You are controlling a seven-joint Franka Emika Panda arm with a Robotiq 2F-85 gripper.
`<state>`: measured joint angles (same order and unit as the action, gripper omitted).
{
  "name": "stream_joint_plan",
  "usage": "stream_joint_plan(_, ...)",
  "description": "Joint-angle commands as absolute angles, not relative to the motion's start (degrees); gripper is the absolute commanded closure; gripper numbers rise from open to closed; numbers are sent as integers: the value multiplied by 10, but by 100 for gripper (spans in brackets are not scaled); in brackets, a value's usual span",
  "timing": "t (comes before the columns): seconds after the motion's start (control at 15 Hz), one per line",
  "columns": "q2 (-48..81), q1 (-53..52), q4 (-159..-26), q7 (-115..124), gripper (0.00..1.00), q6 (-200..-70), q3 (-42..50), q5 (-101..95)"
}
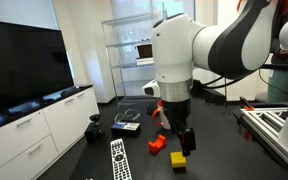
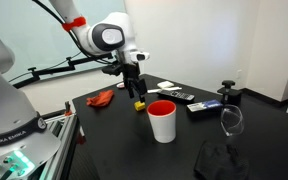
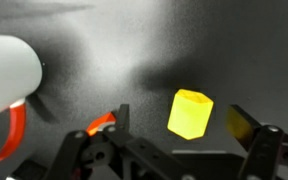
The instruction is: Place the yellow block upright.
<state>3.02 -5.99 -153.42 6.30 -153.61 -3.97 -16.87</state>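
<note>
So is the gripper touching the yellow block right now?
Apart. The wrist view shows the yellow block between the fingers of the open gripper, with dark table visible on both sides of it.

Exterior view sits above table and close beside arm (image 1: 214, 45), which fills upper right of frame; faces across black table (image 1: 219, 150) toward TV (image 1: 19, 65) and shelving (image 1: 129, 50). Exterior view from different side stands farther back, slightly above tabletop, black cloth near lens. Both share gripper (image 1: 187, 138) (image 2: 136, 90) and yellow block (image 1: 178, 159) (image 2: 140, 103). Wrist view looks down, very close, onto same block (image 3: 190, 113); mug (image 3: 6, 70) at left edge.
</note>
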Motion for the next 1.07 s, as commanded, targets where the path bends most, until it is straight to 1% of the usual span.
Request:
stream_joint_plan(0.0, 74, -72, -1510, 169, 0, -1519, -38, -190)
stream_joint_plan(0.13, 96, -80, -1505, 150, 0, -1522, -41, -167)
stream_joint_plan(0.27, 97, -85, -1516, 140, 0, -1531, -35, -170)
stream_joint_plan(1.0, 125, -85, -1481, 126, 0, -1533, -38, -140)
